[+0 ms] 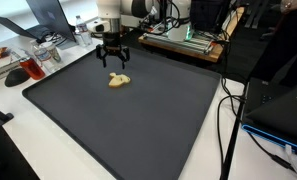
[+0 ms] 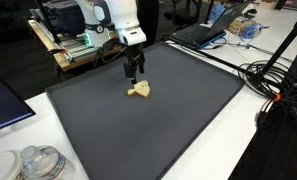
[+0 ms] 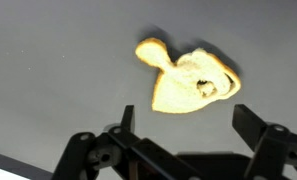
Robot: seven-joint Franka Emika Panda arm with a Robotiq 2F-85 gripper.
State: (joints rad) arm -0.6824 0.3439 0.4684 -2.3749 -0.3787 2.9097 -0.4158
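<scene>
The white arm (image 1: 110, 10) stands at the far side in both exterior views and bends forward and down. Its wrist (image 2: 131, 38) points straight down, so the black pincer (image 1: 112, 62) hangs upright with its tips low. The pincer is wide open and empty. In the wrist view the two black fingers (image 3: 250, 125) stand well apart, one on the left and one on the right, with a big gap between them. The tips hang in the air and touch nothing.
</scene>
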